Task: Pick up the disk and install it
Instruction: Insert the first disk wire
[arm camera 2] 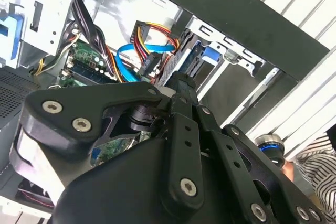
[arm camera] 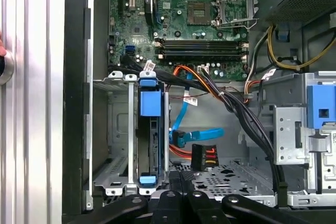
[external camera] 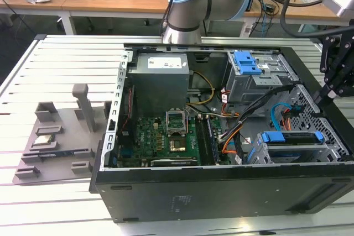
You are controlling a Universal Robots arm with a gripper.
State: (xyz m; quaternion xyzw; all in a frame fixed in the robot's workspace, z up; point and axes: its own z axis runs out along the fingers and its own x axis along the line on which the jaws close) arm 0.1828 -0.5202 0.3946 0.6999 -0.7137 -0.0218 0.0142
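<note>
Disk (arm camera: 150,103) stands on edge in the lower drive bay (arm camera: 113,129) of the open computer case (external camera: 221,192), its blue plastic frame showing at both ends of the slot. In the exterior view the disk (external camera: 290,137) lies just below and inward of the pincer (external camera: 321,98), apart from it. The pincer hangs over the case's edge nearest the bay, and in the first wrist view the pincer (arm camera: 181,182) has its fingers drawn together with nothing between them.

Just beyond the pincer tips, beside the disk, a blue data cable (arm camera: 199,135) curls next to a red-and-yellow power plug (arm camera: 203,156). Farther from the pincer sits the motherboard (arm camera: 199,19). To the other side of the pincer from the disk is a grey metal cage (arm camera: 299,124) with a blue latch (arm camera: 320,106).

In the second wrist view the pincer (arm camera 2: 181,83) points into the case toward the cables, and a striped sleeve (arm camera 2: 315,166) shows behind it. Well away from the pincer, outside the case, a grey fixture (external camera: 61,131) rests on the slatted worktop (external camera: 55,59).
</note>
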